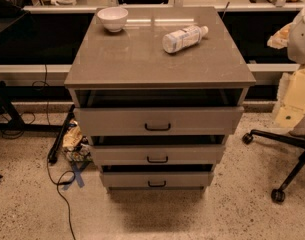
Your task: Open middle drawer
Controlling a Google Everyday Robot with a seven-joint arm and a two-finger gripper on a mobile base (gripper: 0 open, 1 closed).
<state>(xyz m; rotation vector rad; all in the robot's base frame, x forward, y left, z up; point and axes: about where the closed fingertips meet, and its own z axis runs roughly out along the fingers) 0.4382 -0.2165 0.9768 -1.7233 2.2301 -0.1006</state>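
Middle drawer (117, 155), second of three in the cabinet (142, 59) front: rigid, probably slides easily — grasp the small black handle (157, 159) at its centre. Right gripper partly in view at the right edge — whether it is released or clenched cannot be told.

I see speckled terrazzo floor (232, 211), warm dim light. Black cable (66, 210) trailing at left, blue tape cross (77, 176) beside it. Office chair base (274, 135) on casters at right. Dark panels (37, 39) behind, pale ledge (27, 71) along them. Right gripper partly in my view.
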